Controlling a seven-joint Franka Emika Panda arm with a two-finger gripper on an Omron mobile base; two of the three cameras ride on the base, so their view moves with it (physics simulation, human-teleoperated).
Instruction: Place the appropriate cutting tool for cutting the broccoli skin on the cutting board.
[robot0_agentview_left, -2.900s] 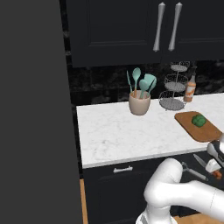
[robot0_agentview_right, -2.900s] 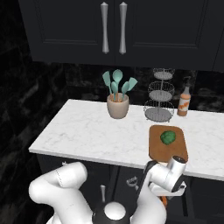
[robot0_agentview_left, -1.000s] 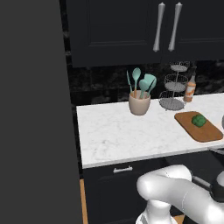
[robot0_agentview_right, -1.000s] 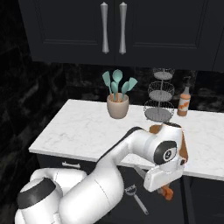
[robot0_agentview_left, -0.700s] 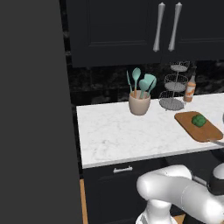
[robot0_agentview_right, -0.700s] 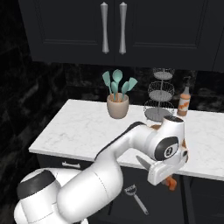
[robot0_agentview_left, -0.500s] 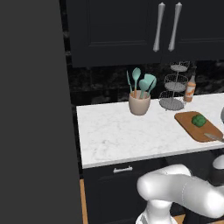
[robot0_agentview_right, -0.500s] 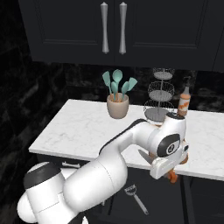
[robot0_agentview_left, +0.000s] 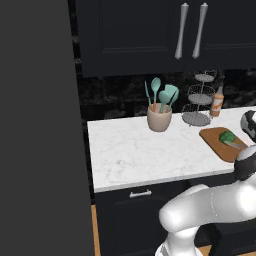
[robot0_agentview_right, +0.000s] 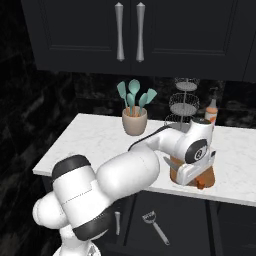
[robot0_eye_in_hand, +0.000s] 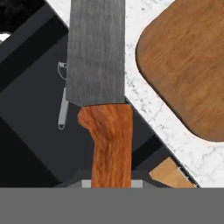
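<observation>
My gripper (robot0_agentview_right: 196, 176) is shut on the knife's orange handle (robot0_eye_in_hand: 111, 142), just above the counter's front edge. In the hand view the grey blade (robot0_eye_in_hand: 96, 48) points away over the counter edge, and a rounded corner of the brown cutting board (robot0_eye_in_hand: 188, 61) lies close on its right. In the left base view the blade (robot0_agentview_left: 233, 145) shows over the board (robot0_agentview_left: 216, 138), right beside the dark-green broccoli (robot0_agentview_left: 227, 136). In the right base view my hand covers most of the board (robot0_agentview_right: 209, 178) and hides the broccoli.
The grey metal peeler (robot0_agentview_right: 155, 226) lies in the open drawer of the dark cabinets. On the white marble counter (robot0_agentview_left: 145, 152) stand a utensil crock (robot0_agentview_left: 159, 117), a tiered wire stand (robot0_agentview_left: 198, 102) and a bottle (robot0_agentview_left: 217, 103) along the back.
The arm has risen from low in front of the cabinets to counter height, carrying the knife up to the board's front edge. The peeler has stayed in the open drawer.
</observation>
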